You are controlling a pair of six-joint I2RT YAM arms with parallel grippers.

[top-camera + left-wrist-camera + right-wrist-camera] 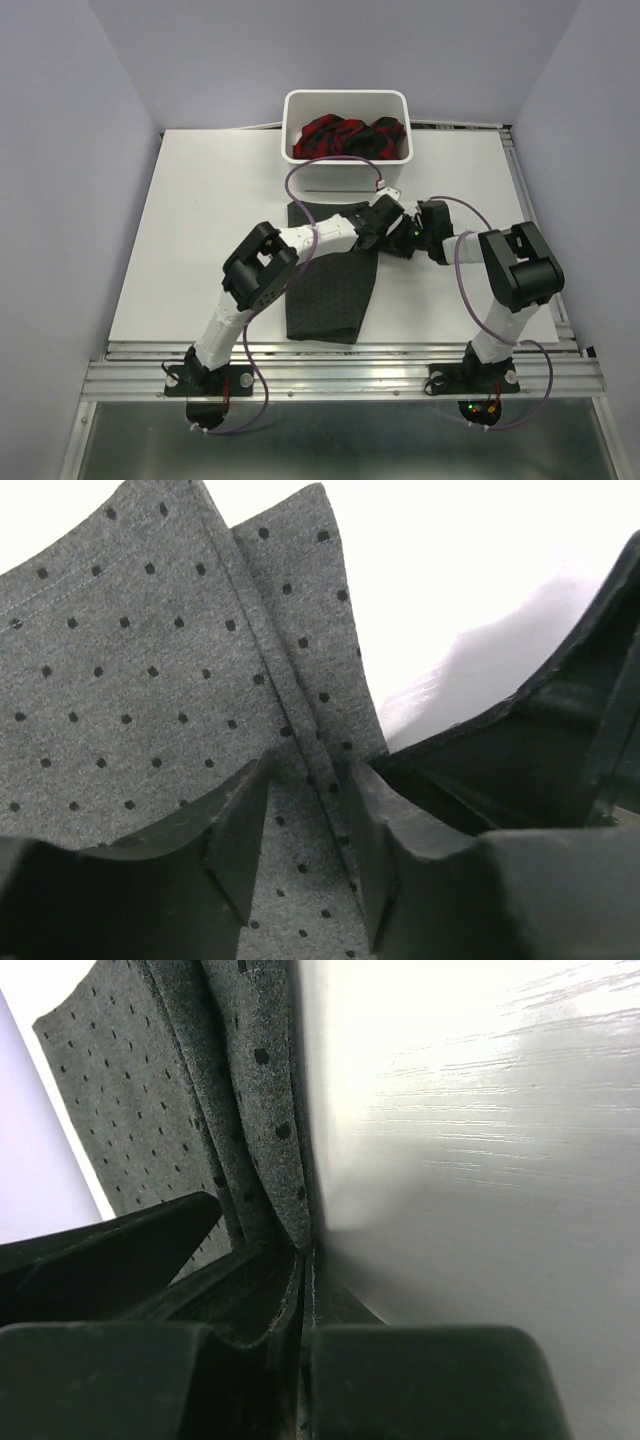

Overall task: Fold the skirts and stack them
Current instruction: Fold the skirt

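The dark charcoal grey dotted cloth skirt point(330, 290) is laid flat on the white worktop point(200, 220), just in front of the white plastic tub point(345, 96), in which the red-and-navy plaid skirt point(345, 137) is bundled; a fold near its right edge is straddled by the spread left fingers point(235, 830); that edge is pinched between the right fingers point(400, 1370).

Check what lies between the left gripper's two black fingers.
A folded edge of the dark charcoal-grey dotted cloth skirt runs between the left gripper's fingers, which stand apart; the left wrist view shows it.
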